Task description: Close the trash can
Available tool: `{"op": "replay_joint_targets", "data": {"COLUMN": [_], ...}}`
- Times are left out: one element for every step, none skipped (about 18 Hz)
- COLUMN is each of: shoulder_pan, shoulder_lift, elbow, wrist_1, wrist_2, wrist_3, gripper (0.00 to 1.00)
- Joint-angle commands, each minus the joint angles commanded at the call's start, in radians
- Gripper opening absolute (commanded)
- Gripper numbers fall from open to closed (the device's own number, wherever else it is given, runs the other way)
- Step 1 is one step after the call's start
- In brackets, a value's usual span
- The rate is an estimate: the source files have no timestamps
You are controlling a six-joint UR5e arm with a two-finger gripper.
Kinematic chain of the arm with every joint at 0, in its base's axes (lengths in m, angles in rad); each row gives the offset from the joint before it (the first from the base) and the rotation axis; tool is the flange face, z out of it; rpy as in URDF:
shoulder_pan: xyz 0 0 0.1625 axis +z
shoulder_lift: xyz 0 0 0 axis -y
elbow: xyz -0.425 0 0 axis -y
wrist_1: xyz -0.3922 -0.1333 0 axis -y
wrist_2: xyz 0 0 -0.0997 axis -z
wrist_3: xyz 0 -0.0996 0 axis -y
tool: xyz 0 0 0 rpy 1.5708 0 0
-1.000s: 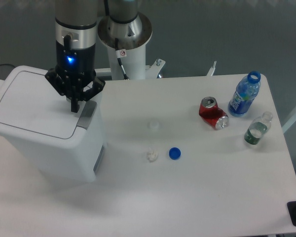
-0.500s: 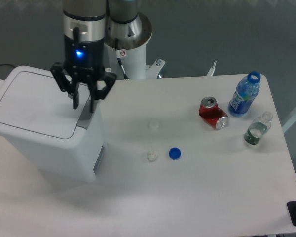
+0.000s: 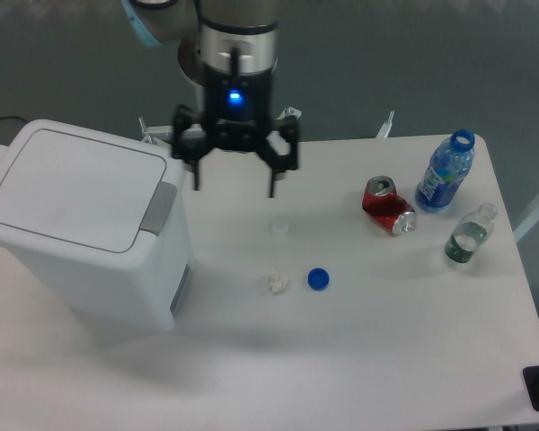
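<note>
The trash can [image 3: 81, 229] is a large white boxy bin at the left of the table. Its flat white lid [image 3: 72, 186] lies down flat on the body, and the grey latch tab [image 3: 160, 206] sits at the lid's right edge. My gripper [image 3: 234, 184] hangs above the table just right of the bin, clear of it. Its two fingers are spread wide apart and hold nothing.
A crushed red soda can [image 3: 388, 206], a blue open bottle [image 3: 446, 172] and a small clear bottle [image 3: 470, 233] stand at the right. A blue cap [image 3: 318, 279], a crumpled white scrap [image 3: 276, 283] and a clear cap [image 3: 279, 227] lie mid-table. The robot base [image 3: 229, 81] is behind.
The gripper has left the lid's latch edge, moved right off the trash can and opened its fingers wide. The lid stays down.
</note>
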Motion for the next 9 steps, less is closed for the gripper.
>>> {"op": "replay_joint_targets", "data": {"shoulder_pan": [0.005,0.011,0.022,0.035,0.046,0.064,0.086,0.104,0.117], "shoulder_lift": [-0.020,-0.041,-0.061,-0.081,-0.100,-0.121,-0.143,-0.169,-0.192], "elbow": [0.000,0.000,0.000,0.002,0.003,0.006,0.011,0.012,0.015], "wrist_1": [0.000,0.002,0.000,0.002,0.002,0.002,0.002,0.002,0.000], "wrist_2": [0.035,0.074,0.106,0.129,0.140,0.146,0.144,0.146,0.151], "wrist_3": [0.038,0.080,0.121,0.160,0.202,0.248,0.301,0.356,0.408], "gripper": [1.00,1.00,1.00,1.00,1.00,1.00,1.00,1.00,1.00]}}
